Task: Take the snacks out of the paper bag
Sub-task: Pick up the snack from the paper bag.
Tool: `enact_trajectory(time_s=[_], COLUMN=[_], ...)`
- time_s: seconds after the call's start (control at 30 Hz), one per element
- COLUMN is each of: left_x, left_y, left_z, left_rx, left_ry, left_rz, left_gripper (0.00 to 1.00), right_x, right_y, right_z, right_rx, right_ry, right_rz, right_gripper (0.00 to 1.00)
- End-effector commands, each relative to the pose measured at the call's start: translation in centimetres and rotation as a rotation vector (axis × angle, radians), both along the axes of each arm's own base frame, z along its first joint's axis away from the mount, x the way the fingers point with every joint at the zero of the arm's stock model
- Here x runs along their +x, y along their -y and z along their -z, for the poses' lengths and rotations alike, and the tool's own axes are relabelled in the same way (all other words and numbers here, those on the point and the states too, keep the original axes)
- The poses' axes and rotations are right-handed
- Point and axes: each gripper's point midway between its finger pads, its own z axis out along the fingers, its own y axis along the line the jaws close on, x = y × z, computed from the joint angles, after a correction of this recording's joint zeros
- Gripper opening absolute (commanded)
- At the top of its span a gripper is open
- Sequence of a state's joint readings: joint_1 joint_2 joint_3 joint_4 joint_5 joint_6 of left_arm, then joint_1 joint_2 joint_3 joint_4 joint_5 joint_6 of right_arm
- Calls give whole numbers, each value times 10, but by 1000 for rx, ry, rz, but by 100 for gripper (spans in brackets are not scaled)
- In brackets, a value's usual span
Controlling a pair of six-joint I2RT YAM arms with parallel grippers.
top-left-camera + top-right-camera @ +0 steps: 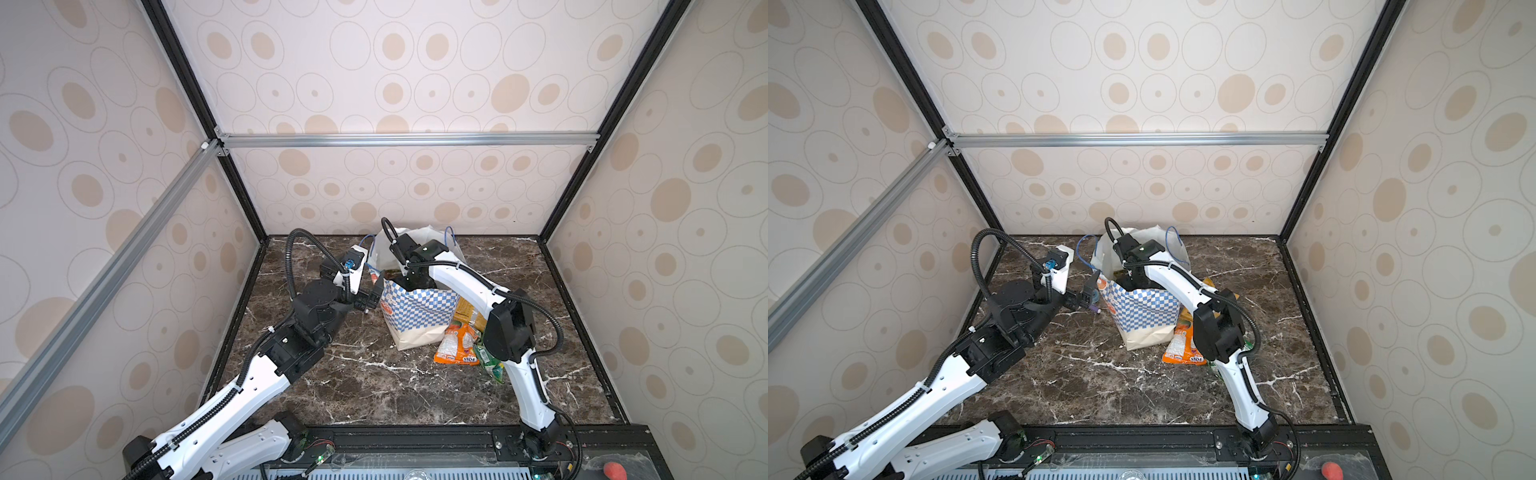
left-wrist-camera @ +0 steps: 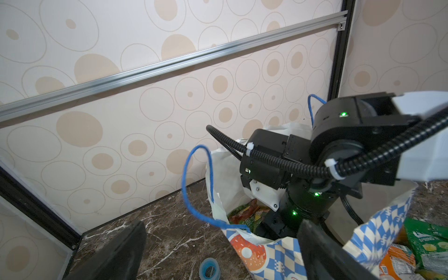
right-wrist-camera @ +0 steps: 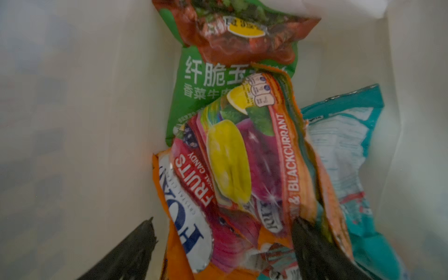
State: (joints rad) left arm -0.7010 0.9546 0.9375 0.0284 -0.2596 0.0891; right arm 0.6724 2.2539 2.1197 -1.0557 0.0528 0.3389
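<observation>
Snacks lie inside the paper bag, upright toward the far edge of the surface, with loose packets beside it on the right-edge side. Right end effector is down in the bag, jaws wide open and empty, straddling the short width of the fruit-candy packet just ahead, so this arm is nearer. Left end effector, also open, hovers outside the bag's rim.

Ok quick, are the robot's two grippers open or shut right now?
Left gripper: open, holding nothing.
Right gripper: open inside the paper bag, nothing gripped.
</observation>
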Motion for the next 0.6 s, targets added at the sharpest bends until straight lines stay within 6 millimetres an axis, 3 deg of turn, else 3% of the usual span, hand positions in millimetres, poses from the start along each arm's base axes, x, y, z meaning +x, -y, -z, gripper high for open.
enact_trajectory(time_s=[0.0,0.13,0.23,0.4,0.57], left_x=[-2,-2,-3,-10,-8], left_y=[3,5,8,21,22], left_z=[-8,-7,-7,-8,-5], left_rx=[-28,-20,-21,-19,-9], left_ry=[25,21,21,26,15], left_rz=[33,37,56,145,140], left_gripper=[98,98,98,98,98], right_x=[1,-6,-11,-14,-7], right_y=[-2,0,0,-2,-3], right_z=[24,52,69,76,54], right_rx=[3,-6,-1,18,43], right_ry=[-26,-72,-104,-132,-84], right_rz=[35,56,65,69,71], right_gripper=[91,90,81,52,15])
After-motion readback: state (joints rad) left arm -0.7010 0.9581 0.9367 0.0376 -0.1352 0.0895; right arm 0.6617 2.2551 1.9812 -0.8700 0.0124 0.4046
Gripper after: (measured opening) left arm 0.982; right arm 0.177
